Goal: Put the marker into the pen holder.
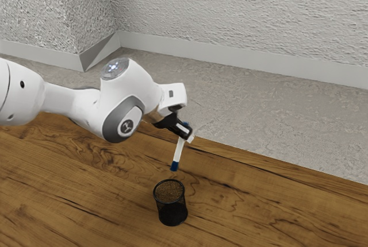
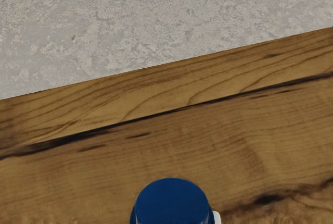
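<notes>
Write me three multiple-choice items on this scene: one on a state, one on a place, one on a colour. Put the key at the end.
1. How does the pen holder stand?
A) On its side
B) Upright
C) Upside down

2. Where is the marker?
A) Inside the pen holder
B) Lying flat beside the pen holder
C) Held by the gripper

3. What colour is the marker's lower end?
A) Blue
B) Red
C) Yellow

Key:
1. B: its open rim faces up in the exterior view.
2. C: its upper part is between the gripper's fingers, and its lower end points down, outside the pen holder.
3. A: in the exterior view, a dark blue end shows below the white barrel.
</notes>
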{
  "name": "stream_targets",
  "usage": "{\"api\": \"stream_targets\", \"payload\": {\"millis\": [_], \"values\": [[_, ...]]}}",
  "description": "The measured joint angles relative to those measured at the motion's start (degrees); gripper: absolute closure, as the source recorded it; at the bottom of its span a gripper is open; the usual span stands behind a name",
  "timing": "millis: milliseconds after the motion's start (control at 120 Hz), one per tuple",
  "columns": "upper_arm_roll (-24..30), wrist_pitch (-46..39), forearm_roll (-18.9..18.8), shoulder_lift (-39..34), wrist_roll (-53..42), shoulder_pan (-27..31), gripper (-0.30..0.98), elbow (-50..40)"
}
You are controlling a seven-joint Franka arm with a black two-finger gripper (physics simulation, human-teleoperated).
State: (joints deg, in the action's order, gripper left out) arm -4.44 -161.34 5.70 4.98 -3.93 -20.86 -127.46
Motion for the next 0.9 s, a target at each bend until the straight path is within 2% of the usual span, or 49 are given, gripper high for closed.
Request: {"api": "stream_targets", "payload": {"millis": [183, 225, 392, 717, 900], "values": [[-1.39, -0.16, 0.1, -5.04, 0.26, -2.97, 0.76, -5.13], [0.73, -0.15, 0.11, -6.23, 0.31, -1.23, 0.76, -5.81], [0.72, -0.1, 0.1, -11.07, 1.06, -2.15, 0.76, -11.88], [1.04, -0.36, 0.12, -8.97, 2.69, -3.1, 0.75, -13.78], [0.83, -0.3, -0.19, -9.31, 2.75, -3.6, 0.37, -13.15]]}}
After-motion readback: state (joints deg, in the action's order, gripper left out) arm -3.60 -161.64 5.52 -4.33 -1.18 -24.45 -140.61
